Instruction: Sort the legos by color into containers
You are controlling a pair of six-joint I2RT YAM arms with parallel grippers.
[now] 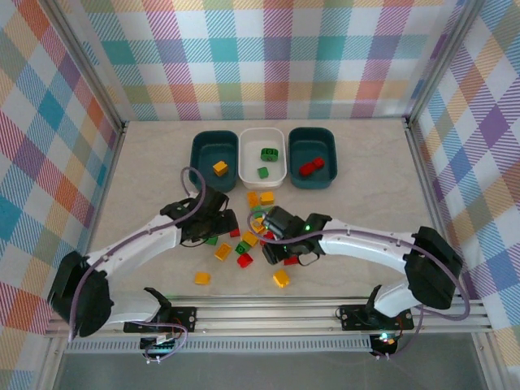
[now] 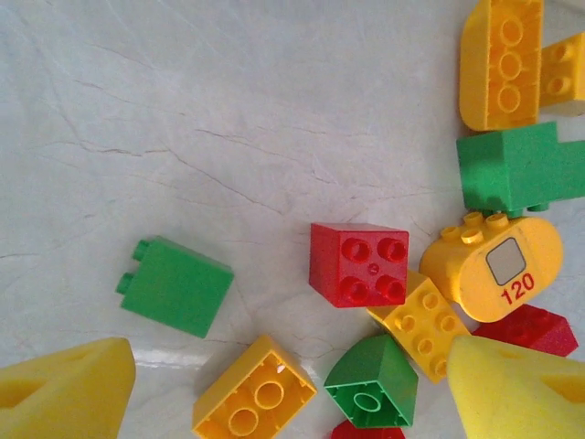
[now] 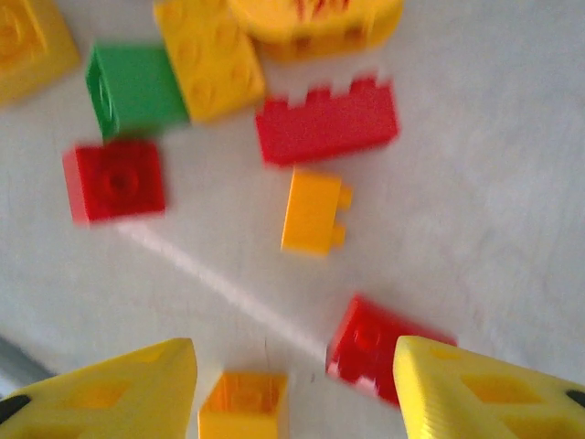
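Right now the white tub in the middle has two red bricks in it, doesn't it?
Not quite. The white tub in the middle has two green bricks in it, not red ones. The top external view shows it. The red bricks lie in the teal tub on the right.

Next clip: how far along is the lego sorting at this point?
Barely started. Done: one yellow brick in the left teal tub, two green bricks in the white tub, two red bricks in the right teal tub. In hand: nothing; the left gripper and right gripper hover open over the pile. Left: most bricks, colors mixed, loose on the table.
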